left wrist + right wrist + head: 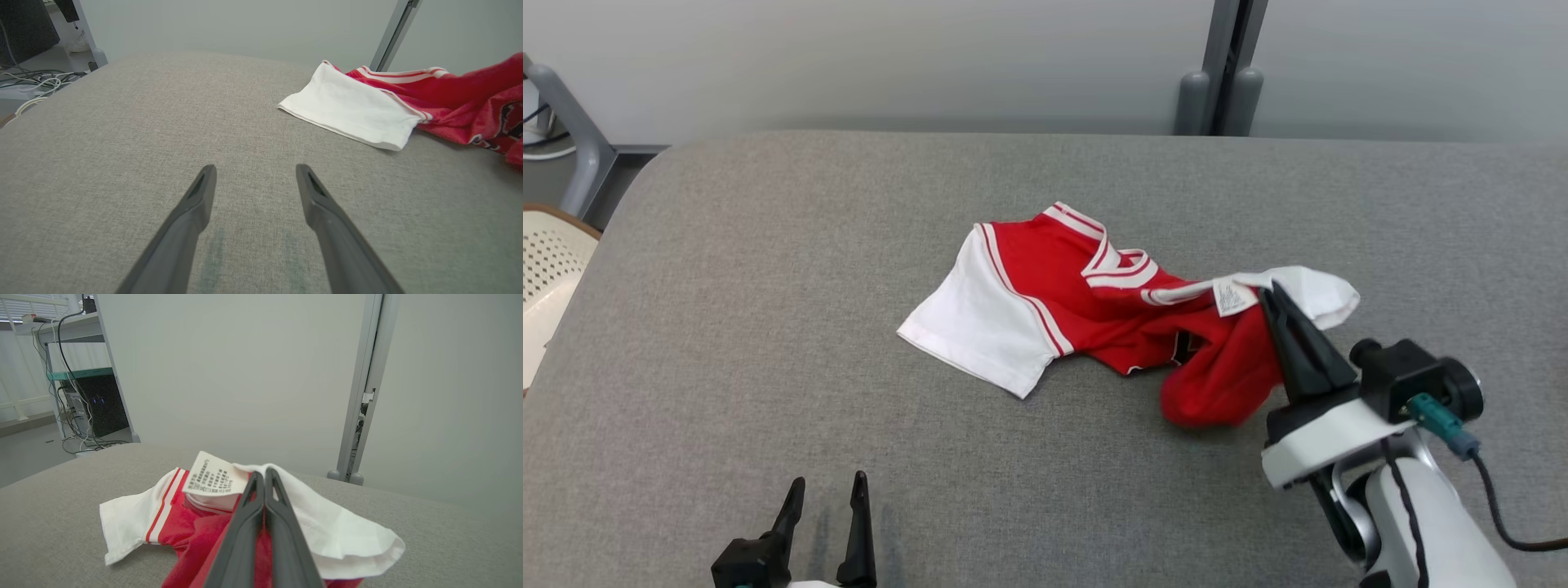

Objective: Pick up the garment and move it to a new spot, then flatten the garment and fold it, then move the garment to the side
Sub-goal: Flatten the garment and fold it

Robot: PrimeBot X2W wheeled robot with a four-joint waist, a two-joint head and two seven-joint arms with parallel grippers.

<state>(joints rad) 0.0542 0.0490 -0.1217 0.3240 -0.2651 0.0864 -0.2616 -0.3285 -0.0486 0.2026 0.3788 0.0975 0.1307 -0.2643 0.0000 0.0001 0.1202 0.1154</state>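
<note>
On our right gripper (1270, 294) the jaws are clamped on the garment (1045, 286) beside its label (1233, 298); on the left gripper (827, 486) they stand apart. The garment lies near the middle of the tabletop (727, 327); we judge it light and limp, best held at a hem.

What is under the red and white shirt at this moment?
The grey fabric-covered table shows all round the shirt, which the right gripper pinches near the care label. Anything beneath the crumpled cloth is covered and cannot be seen.
</note>
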